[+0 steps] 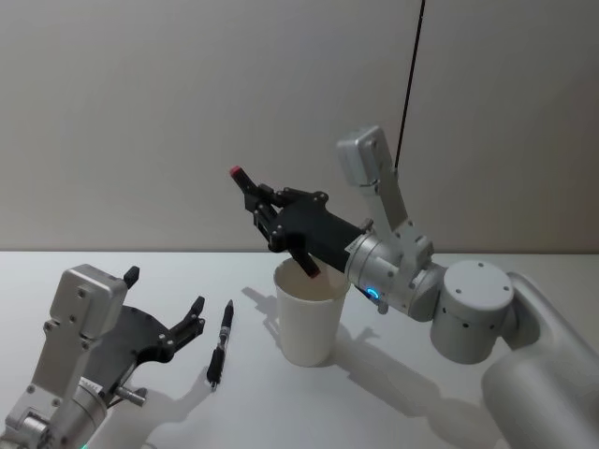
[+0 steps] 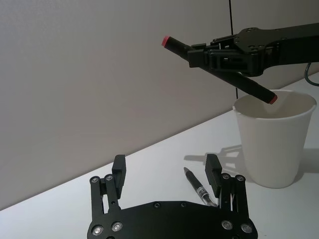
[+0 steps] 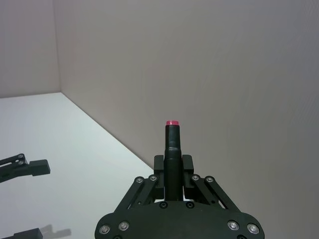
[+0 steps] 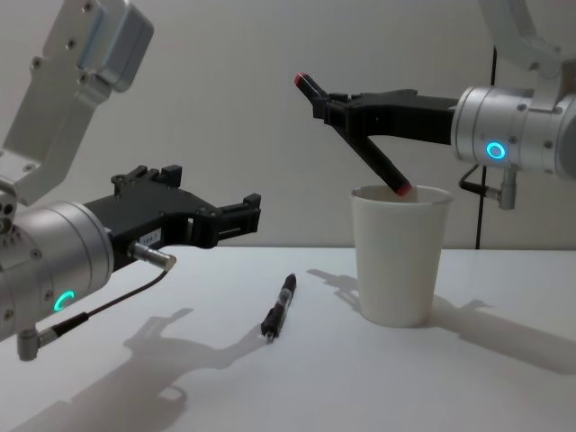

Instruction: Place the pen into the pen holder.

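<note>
- The black marker pen (image 4: pixel 378 161) looks light, stiff and smooth, so a pinch at mid-barrel suits it. It slants over the paper cup (image 4: pixel 396 261) with its lower red tip at the mouth.
- The right gripper (image 1: pixel 260 201) is clamped on its barrel.
- The left gripper (image 1: pixel 167 292) hangs spread wide and empty, near a second pen (image 1: pixel 220 344) lying on the table (image 1: pixel 393 402).
- The right wrist view shows the grip end-on — the chest view shows the tip level with the rim.

Light is moderate and diffuse, coming from overhead. In the head view the pen holder (image 1: pixel 309 323) throws soft, overlapping shadows on the white bench (image 1: pixel 281 412), toward the lower right and the left of the frame. The grey wall (image 1: pixel 140 94) is unevenly lit and dims toward the upper right.
</note>
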{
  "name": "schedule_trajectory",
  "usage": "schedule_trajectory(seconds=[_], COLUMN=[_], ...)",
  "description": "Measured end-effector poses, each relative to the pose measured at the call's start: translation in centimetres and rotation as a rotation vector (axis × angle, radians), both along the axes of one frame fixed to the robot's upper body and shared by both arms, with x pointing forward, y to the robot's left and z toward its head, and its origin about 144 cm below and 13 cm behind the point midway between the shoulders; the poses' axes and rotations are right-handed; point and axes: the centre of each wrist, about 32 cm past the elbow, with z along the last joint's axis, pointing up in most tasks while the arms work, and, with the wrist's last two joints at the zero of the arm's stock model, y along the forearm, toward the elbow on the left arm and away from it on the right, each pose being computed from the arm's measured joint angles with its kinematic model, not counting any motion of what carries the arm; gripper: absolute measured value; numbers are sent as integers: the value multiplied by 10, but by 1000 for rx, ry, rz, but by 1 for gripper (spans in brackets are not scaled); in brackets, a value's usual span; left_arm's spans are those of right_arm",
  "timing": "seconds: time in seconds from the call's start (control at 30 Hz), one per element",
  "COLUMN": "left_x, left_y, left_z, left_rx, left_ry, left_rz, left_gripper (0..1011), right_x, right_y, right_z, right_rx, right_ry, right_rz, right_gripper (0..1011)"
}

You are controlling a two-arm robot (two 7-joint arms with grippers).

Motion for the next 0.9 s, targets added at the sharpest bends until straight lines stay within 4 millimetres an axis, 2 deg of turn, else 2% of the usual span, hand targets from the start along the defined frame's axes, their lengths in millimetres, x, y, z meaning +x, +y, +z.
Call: schedule_trajectory(seconds=[0.9], left_x=[0], left_y=[0], left_z=[0], left_rx=[0], left_ry=[0], left_rz=[0], left_gripper=[1002], right_x=[-5], right_y=[-10], right_z=[-10], right_rx=[-30], right_ry=[48], right_rz=[-8], right_gripper=[207])
